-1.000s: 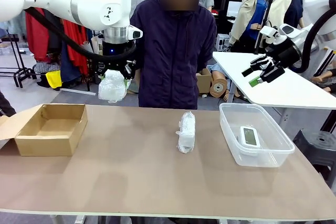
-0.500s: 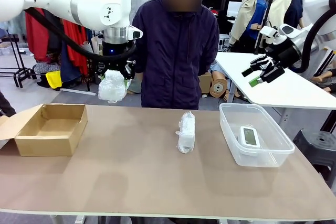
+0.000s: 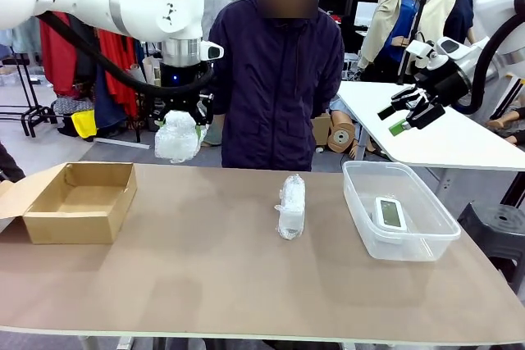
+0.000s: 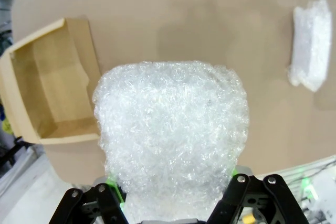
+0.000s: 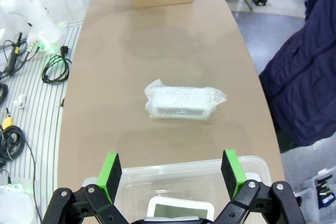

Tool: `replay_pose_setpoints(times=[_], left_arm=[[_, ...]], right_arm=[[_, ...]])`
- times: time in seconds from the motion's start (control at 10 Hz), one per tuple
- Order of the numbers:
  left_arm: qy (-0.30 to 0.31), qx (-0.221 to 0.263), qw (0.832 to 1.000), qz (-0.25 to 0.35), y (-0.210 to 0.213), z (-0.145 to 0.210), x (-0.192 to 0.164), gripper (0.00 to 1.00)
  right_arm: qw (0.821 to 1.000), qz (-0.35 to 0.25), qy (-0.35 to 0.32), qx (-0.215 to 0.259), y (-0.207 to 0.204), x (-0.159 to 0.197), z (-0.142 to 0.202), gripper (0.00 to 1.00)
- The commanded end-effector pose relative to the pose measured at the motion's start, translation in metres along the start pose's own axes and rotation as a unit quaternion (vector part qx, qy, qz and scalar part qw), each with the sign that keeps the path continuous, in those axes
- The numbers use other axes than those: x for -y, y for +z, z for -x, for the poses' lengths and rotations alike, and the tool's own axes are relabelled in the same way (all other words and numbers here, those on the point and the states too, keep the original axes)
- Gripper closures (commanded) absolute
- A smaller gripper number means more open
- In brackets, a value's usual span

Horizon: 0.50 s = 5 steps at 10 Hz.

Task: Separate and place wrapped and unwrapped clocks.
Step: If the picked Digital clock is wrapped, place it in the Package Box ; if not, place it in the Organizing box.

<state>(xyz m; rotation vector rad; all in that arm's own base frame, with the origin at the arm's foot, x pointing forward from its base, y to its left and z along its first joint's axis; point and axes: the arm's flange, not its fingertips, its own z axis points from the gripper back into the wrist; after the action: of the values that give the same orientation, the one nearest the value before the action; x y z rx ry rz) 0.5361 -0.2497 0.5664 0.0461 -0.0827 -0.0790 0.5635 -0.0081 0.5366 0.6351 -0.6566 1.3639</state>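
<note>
My left gripper (image 3: 180,125) hangs above the table's far left part, shut on a wrapped clock (image 3: 177,138), a lumpy bundle in whitish bubble wrap. That bundle (image 4: 170,140) takes up the lower middle of the left wrist view, held between the green pads. A second wrapped clock (image 3: 290,206) lies on the table's middle (image 5: 181,102). The bare white clock (image 3: 387,212) with a grey-green screen rests inside the clear tub (image 3: 435,239). My right gripper (image 3: 408,112) is raised at the far right, open and holding nothing; its green pads (image 5: 109,176) stand wide above the tub (image 5: 131,178).
An open brown cardboard box (image 3: 78,201) sits at the table's left end, below and left of the held bundle. A person in a dark jacket (image 3: 279,79) stands at the far edge. A white table (image 3: 459,137) stands behind at the right.
The left gripper with its wrapped bundle has shifted very slightly; the person has shifted a little. The right arm is unmoved.
</note>
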Motion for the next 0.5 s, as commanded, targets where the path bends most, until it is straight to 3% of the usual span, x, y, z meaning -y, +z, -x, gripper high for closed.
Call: replay_pose_setpoints(times=[0.0, 0.4], left_arm=[[-0.010, -0.010, 1.000, 0.020, 0.030, 0.008, -0.019, 1.00], [-0.030, 0.028, 0.999, 0.018, 0.072, 0.039, -0.060, 1.00]], right_arm=[[1.000, 0.005, 0.011, -0.009, -0.001, -0.004, 0.002, 0.00], [1.000, 0.005, 0.011, -0.009, -0.001, -0.004, 0.002, 0.00]])
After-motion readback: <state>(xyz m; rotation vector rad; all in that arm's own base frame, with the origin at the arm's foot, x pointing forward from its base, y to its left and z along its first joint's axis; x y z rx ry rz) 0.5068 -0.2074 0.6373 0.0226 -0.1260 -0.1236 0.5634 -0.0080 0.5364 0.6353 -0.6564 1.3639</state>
